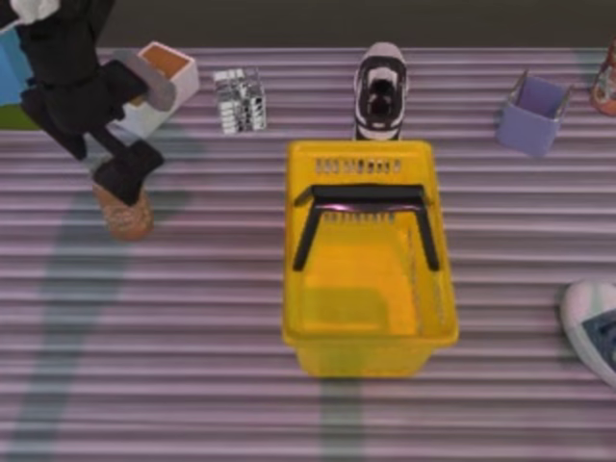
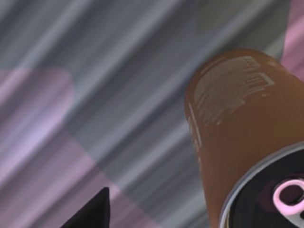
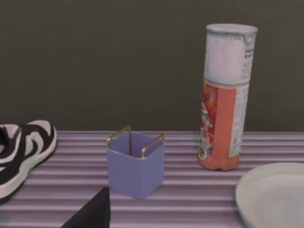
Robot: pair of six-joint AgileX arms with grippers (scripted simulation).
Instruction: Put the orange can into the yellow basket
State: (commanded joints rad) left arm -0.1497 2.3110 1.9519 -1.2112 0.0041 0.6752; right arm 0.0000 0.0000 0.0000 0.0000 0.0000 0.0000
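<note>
Where the orange can (image 1: 126,216) stands on the bench (image 1: 192,318), well to the left of the yellow basket (image 1: 370,289) and level with its upper half in the top view, my left gripper (image 1: 125,178) hangs right over it, hiding the can's upper part from above. From the left wrist view the can (image 2: 242,137) fills the near side, its pale orange wall and dark, silver-rimmed top showing, with one dark fingertip (image 2: 92,213) off to the side and apart from it; whether my left jaws are wide or narrow I cannot tell.

The basket is upright near the middle of the bench, its black handles (image 1: 366,217) folded across its mouth. Just behind the basket lies a black-and-white sneaker (image 1: 380,89). Behind and left of the basket is a small silvery patterned cube (image 1: 239,100), and farther left of it, behind the can, a white box (image 1: 159,82) with an orange-brown top, partly covered by my left arm.

Behind and right of the basket stands a lavender square box (image 1: 532,115) with wire handles; beyond it at the picture's edge is a tall white-and-orange tube (image 3: 227,97). A white plate (image 3: 273,197) shows near that tube in the right wrist view. Another shoe (image 1: 592,327), white and blue, lies right of the basket.

My right arm is out of the top view; one dark fingertip (image 3: 92,213) shows in its wrist view, so I cannot tell its jaws' state.
</note>
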